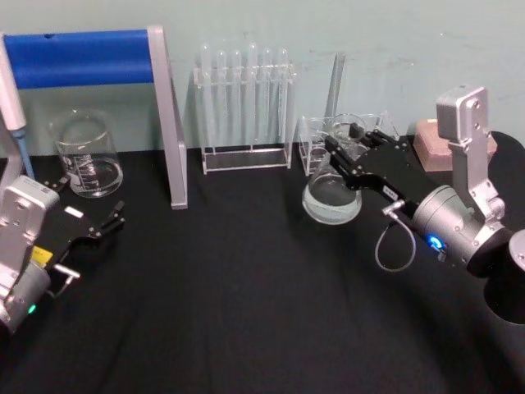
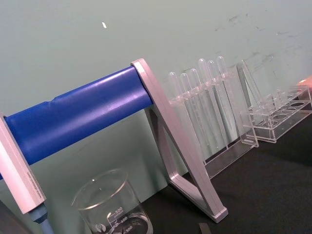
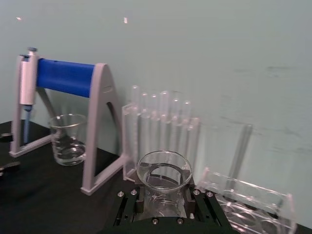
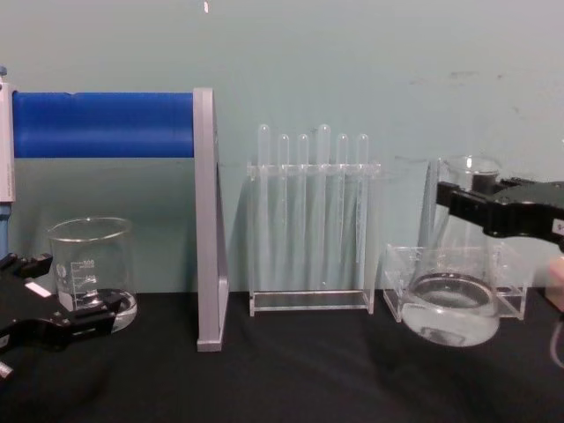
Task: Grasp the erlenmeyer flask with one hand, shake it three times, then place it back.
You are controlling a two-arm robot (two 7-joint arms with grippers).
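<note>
My right gripper (image 1: pixel 343 148) is clamped on the neck of the erlenmeyer flask (image 1: pixel 331 201). The flask is tilted, base toward me, beside the clear rack (image 1: pixel 308 141). My left gripper (image 1: pixel 90 203) is parked open, far left.

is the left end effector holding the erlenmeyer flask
No, the right end effector grips the erlenmeyer flask by its neck; the left end effector sits open by the beaker.

Clamped at the neck in the right gripper (image 4: pixel 467 201): erlenmeyer flask (image 4: pixel 449 308), tilted, base hanging below; test tube rack (image 4: pixel 308 300) left of the gripper; beaker (image 4: pixel 88 264) well beyond that.
</note>
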